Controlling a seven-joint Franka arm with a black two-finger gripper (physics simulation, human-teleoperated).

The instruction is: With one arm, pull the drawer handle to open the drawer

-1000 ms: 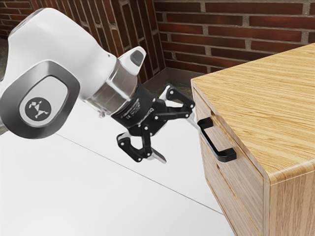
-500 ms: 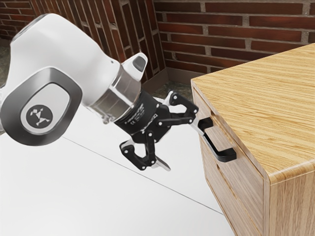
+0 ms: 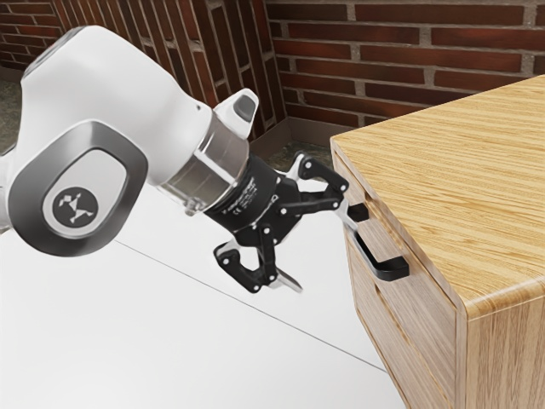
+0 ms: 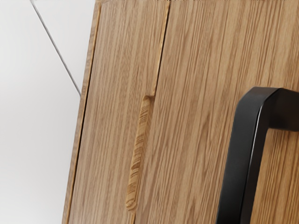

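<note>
A black bar handle [image 3: 375, 253] is fixed on the top drawer front [image 3: 407, 271] of a light wooden cabinet [image 3: 451, 162]. The drawer front sits flush with the cabinet's face. My gripper [image 3: 318, 249] is open, just to the exterior view's left of the handle. Its upper finger [image 3: 343, 210] reaches the handle's far end; the lower finger [image 3: 285, 281] hangs over the white table. Nothing is gripped. In the wrist view the handle [image 4: 246, 154] stands close ahead against the wood grain.
A lower drawer with a recessed wooden grip [image 4: 138, 158] lies beside the top one. The white table [image 3: 153, 341] stretches under the arm. A red brick wall [image 3: 409, 51] stands behind the cabinet.
My hand has moved toward the exterior view's right and closer to the cabinet. The upper finger now reaches the handle's far end. The fingers stay spread.
</note>
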